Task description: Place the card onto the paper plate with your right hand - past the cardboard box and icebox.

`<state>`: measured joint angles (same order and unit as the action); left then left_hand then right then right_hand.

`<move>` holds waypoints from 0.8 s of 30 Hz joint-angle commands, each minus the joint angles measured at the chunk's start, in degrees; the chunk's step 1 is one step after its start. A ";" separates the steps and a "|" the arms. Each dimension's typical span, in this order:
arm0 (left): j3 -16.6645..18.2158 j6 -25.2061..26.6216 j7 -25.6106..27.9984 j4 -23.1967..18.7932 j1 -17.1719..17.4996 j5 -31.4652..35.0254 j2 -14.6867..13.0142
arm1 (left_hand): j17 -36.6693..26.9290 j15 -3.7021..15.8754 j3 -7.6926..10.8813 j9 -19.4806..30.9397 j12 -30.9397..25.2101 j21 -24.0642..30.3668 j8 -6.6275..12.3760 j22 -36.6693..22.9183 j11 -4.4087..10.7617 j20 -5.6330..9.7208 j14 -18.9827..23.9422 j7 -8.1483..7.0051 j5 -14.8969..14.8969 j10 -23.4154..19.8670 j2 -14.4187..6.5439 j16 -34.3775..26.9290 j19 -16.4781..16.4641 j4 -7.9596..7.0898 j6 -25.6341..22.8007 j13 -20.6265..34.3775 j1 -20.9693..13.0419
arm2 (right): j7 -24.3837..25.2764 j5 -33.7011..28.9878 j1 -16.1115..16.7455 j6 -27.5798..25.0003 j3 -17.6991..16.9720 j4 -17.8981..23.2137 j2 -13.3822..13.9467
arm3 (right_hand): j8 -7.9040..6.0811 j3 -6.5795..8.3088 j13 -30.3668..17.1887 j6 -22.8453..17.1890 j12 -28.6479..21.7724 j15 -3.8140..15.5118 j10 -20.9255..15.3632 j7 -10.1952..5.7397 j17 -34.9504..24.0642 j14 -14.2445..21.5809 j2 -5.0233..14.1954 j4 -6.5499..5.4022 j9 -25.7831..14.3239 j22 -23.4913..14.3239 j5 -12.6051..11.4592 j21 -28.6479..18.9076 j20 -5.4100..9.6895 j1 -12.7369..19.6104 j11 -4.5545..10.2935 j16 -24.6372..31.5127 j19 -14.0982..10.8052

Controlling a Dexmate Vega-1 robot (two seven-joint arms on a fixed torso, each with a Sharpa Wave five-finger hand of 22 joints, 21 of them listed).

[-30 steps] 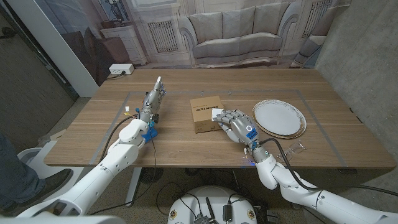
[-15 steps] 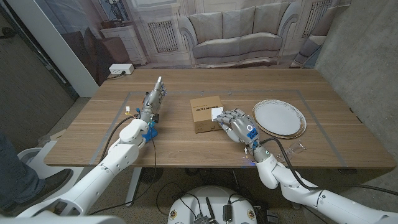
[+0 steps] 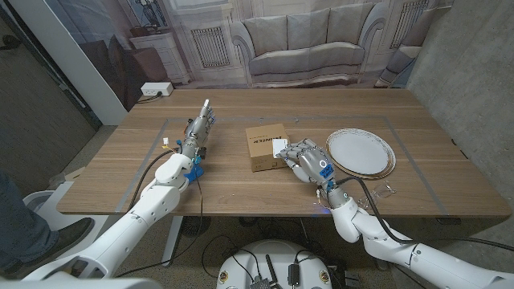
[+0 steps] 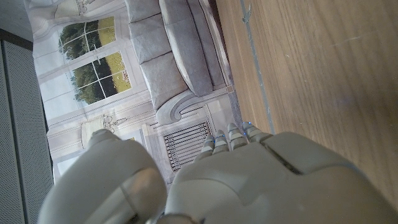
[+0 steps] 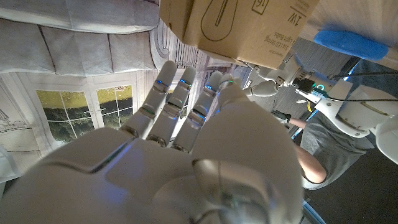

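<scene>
My right hand hovers just right of the cardboard box, its fingers reaching toward the box. A small white card shows at its fingertips over the box's right edge and seems pinched there. In the right wrist view the fingers run out straight under the box, and the palm side is hidden. The paper plate lies to the right of that hand. A blue block, perhaps the icebox, sits under my left forearm. My left hand stands with straight fingers and holds nothing.
A clear plastic item lies near the table's front edge, right of my right arm. Small bits sit left of my left hand. A person's leg and shoe show at the left, off the table.
My right hand has edged slightly toward the box, and the white card at its fingertips is about where it was. The left arm is as before.
</scene>
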<state>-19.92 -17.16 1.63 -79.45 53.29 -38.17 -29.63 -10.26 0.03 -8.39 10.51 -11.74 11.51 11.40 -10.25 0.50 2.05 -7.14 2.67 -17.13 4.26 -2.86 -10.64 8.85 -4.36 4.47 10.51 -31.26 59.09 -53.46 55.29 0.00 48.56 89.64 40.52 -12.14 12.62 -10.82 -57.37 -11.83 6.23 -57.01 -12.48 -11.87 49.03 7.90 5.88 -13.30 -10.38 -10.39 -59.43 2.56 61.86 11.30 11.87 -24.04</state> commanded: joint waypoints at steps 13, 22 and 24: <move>-0.72 0.05 -0.56 1.38 -1.29 0.30 0.87 | -0.21 -0.21 -0.46 0.16 0.13 0.00 -0.23 -0.15 -0.02 1.66 -0.36 0.07 0.29 0.47 -0.15 -0.11 0.47 -0.03 0.28 0.28 -0.28 | -4.00 -1.45 2.20 -2.40 -1.31 3.95 1.42 | -0.53 4.48 -0.44 13.64 -0.48 5.94 13.43 -0.34 -1.41 -8.39 -6.10 1.88 -0.18 -0.26 -0.94 14.61 9.04 -7.36 0.94 -0.04 -2.09; -0.56 -0.14 -0.80 1.33 -0.93 0.09 0.69 | -0.21 -0.22 -0.54 0.16 0.14 -0.01 -0.20 -0.15 0.03 1.62 -0.36 0.08 0.30 0.49 -0.18 -0.11 0.52 -0.03 0.19 0.28 -0.31 | -5.01 -2.58 2.16 -5.06 -0.81 2.86 0.58 | -0.42 4.37 -0.58 16.63 -0.57 5.73 16.31 -0.34 -1.68 -11.40 -6.46 1.94 -0.29 -0.49 -1.94 16.68 9.02 -5.28 1.01 -0.12 -0.51; -0.45 -0.13 -0.77 1.15 -0.73 0.01 0.54 | -0.21 -0.18 -0.56 0.16 0.17 -0.02 -0.20 -0.15 -0.01 1.57 -0.38 0.03 0.31 0.58 -0.18 -0.10 0.53 -0.04 0.21 0.28 -0.32 | -4.92 -2.63 2.09 -5.41 -0.69 2.59 0.38 | -0.44 4.12 -0.60 16.90 -0.63 5.72 16.64 -0.35 -1.75 -11.87 -6.40 1.73 -0.30 -0.51 -2.12 16.93 9.17 -5.17 1.02 -0.10 -0.32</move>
<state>-20.52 -17.03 1.34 -78.23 52.23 -37.88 -28.93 -10.26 0.03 -8.55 10.51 -11.74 11.51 11.40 -10.25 0.50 2.05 -7.14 2.67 -17.13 4.26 -2.86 -10.64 8.85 -4.20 4.47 10.51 -31.25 55.08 -54.99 57.01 -2.85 47.45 92.86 41.65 -12.14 17.03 -11.25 -41.03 -12.08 3.58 -40.84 -12.91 -13.47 37.67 1.38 7.90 -13.46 -10.66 -12.03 -42.99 2.53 56.16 12.44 11.87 -24.73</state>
